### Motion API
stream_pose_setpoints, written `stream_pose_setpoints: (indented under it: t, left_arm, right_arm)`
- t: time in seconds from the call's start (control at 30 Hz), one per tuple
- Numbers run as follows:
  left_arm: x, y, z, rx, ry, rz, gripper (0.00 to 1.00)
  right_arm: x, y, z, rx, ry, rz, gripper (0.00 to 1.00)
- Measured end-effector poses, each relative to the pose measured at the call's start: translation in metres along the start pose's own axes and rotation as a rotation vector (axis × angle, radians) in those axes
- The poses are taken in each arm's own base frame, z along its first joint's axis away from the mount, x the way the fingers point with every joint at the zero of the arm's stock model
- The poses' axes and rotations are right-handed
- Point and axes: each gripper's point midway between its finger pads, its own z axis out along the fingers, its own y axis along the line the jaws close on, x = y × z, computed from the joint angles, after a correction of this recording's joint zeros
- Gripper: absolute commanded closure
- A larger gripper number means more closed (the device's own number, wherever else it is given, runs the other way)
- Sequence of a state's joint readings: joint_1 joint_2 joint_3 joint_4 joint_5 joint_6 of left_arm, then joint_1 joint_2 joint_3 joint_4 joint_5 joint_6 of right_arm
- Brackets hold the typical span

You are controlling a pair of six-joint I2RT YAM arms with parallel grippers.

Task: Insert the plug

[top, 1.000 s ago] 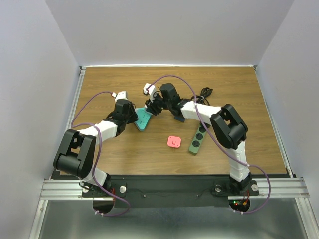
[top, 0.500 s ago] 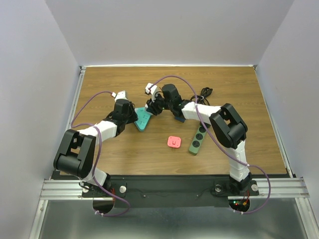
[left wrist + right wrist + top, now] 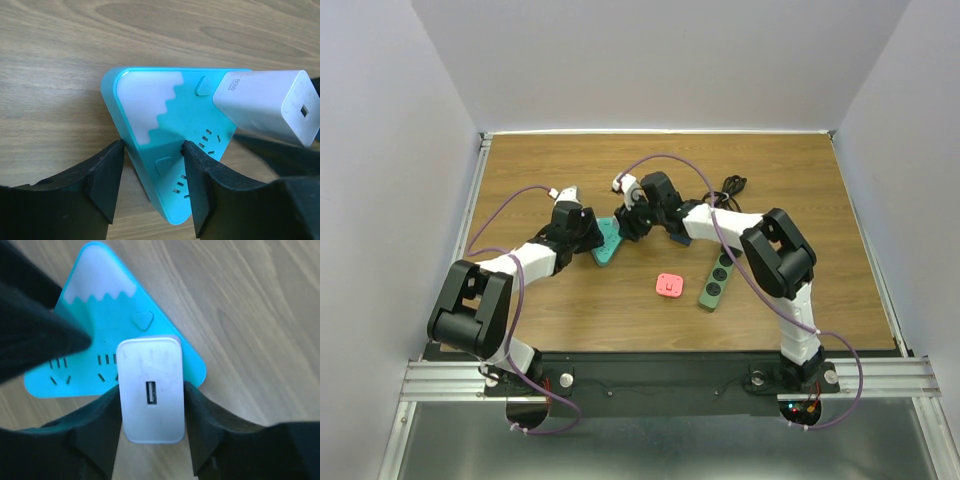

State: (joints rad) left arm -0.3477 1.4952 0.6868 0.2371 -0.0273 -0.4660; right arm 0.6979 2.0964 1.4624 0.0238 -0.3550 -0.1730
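Observation:
A teal triangular power strip (image 3: pixel 608 242) with a white mountain pattern lies flat on the wooden table; it also shows in the left wrist view (image 3: pixel 172 150) and the right wrist view (image 3: pixel 100 320). My left gripper (image 3: pixel 152 172) is opening around one corner of the strip, one finger on each side. My right gripper (image 3: pixel 151 405) is opening around a white USB charger plug (image 3: pixel 151 390), which rests against the strip's face near its heart-shaped button. The plug also shows in the left wrist view (image 3: pixel 267 105). Its prongs are hidden.
A pink square adapter (image 3: pixel 668 285) lies in front of the strip. A dark green power strip (image 3: pixel 717 280) lies to the right, with a black coiled cable (image 3: pixel 730 187) behind it. White walls stand round the table.
My right gripper has moved the white plug down and closer onto the teal strip. My left gripper has opened wider.

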Motion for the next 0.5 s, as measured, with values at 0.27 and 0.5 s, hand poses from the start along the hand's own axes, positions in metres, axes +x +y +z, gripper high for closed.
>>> stream_pose_setpoints:
  t: [0.27, 0.5]
  left_arm:
    - [0.004, -0.008, -0.016, 0.023, 0.023, 0.001, 0.34]
    - [-0.020, -0.015, -0.047, 0.055, -0.082, -0.010, 0.32]
  right_arm:
    - [0.042, 0.015, -0.022, 0.008, 0.173, 0.155, 0.14]
    - [0.007, 0.028, -0.070, 0.026, 0.101, 0.173, 0.10]
